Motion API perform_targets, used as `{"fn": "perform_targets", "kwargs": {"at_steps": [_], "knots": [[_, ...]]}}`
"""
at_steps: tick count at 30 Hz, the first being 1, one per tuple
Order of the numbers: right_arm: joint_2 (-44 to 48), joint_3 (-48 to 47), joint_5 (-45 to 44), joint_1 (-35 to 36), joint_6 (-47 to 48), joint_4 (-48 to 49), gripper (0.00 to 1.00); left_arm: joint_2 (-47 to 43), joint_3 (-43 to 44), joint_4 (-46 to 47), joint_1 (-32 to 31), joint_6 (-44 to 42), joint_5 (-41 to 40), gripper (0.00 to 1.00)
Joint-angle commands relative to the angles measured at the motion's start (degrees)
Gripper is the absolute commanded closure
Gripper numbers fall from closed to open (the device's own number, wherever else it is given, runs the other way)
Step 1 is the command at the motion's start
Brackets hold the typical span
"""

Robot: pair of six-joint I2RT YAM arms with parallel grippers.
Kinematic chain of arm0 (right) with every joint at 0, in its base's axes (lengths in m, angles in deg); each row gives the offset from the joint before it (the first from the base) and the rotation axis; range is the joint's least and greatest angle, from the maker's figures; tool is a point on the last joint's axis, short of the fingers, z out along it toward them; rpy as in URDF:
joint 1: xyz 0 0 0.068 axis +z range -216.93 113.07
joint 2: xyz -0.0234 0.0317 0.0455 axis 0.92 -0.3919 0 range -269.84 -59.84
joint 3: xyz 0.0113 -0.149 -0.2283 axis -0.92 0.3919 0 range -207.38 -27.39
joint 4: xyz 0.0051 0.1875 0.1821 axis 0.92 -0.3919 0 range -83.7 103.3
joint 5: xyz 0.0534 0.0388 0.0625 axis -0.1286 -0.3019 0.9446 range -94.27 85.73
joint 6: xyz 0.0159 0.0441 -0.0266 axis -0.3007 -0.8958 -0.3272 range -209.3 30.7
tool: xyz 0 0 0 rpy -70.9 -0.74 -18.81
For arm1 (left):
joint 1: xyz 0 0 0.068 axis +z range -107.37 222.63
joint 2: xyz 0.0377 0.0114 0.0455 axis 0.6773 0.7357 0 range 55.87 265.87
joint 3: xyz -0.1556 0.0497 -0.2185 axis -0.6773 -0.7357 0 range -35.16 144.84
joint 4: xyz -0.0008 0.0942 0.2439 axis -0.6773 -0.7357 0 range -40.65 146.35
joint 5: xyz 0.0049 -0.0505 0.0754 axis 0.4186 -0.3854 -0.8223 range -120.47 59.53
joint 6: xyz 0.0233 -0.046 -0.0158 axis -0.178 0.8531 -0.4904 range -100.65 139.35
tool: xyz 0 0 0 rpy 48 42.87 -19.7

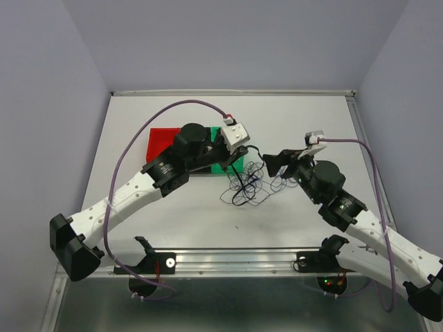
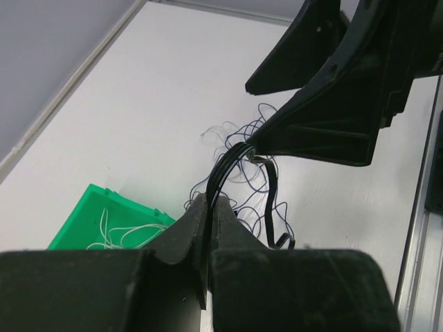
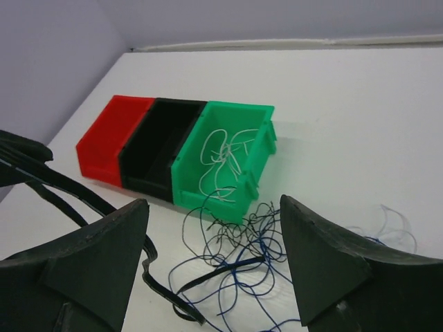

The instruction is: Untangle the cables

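Observation:
A loose tangle of thin dark blue and black cables (image 1: 248, 185) lies on the white table right of the green bin (image 1: 228, 164). My left gripper (image 1: 240, 156) is shut on a flat black cable (image 2: 223, 171) and holds it up from the tangle; its jaws (image 2: 210, 201) pinch the strand. My right gripper (image 1: 278, 166) is open and empty, with the tangle (image 3: 242, 242) below and between its fingers (image 3: 93, 259). The black cable (image 3: 93, 202) runs left to the left gripper. Thin white cables (image 3: 223, 158) lie in the green bin (image 3: 208, 181).
A black bin (image 3: 154, 146) and a red bin (image 3: 109, 137) stand in a row left of the green one. A few pale thin strands (image 3: 389, 223) lie on the table to the right. The table's raised back edge (image 1: 228, 92) runs across the far side.

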Motion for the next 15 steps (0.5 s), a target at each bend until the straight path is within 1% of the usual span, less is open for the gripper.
{"fn": "perform_targets", "kwargs": {"at_steps": [1,3,5,6,7,8,9,11,12,15], "knots": [[0.4,1.4,16.2,-0.3,3.1,8.2,0.19,-4.5,1.2,1.0,-0.5,2.5,1.2,1.0],[-1.8,1.2,23.0,-0.3,3.9,9.3,0.2,-5.4,2.5,-0.5,-0.5,2.8,1.0,1.0],[-4.5,0.5,27.1,-0.3,5.8,10.2,0.2,-5.8,3.7,-1.0,-0.5,2.9,1.0,1.0],[-7.9,0.1,29.0,-0.3,6.3,11.5,0.2,-6.1,4.1,-1.0,-0.5,3.5,0.9,1.0],[-9.7,-0.5,32.9,-0.3,7.5,12.0,0.21,-6.1,4.7,-1.0,-0.6,3.6,0.9,1.0],[-11.3,-1.1,34.4,-0.3,7.9,12.7,0.22,-6.1,5.0,-1.2,-0.6,3.6,0.7,1.0],[-14.9,-2.1,37.1,-0.3,8.0,14.3,0.23,-5.8,5.5,-1.2,-0.6,3.6,0.2,1.0],[-18.3,-3.5,39.9,-0.2,8.5,15.6,0.25,-5.7,7.0,-1.8,-0.6,3.6,-1.8,1.0],[-20.9,-4.7,43.2,-0.2,8.9,17.0,0.27,-5.7,8.0,-1.8,-0.6,3.4,-2.6,1.0],[-25.5,-6.4,48.3,-0.2,10.8,18.8,0.28,-6.3,10.3,-1.9,-0.5,3.5,-6.1,1.0]]}}
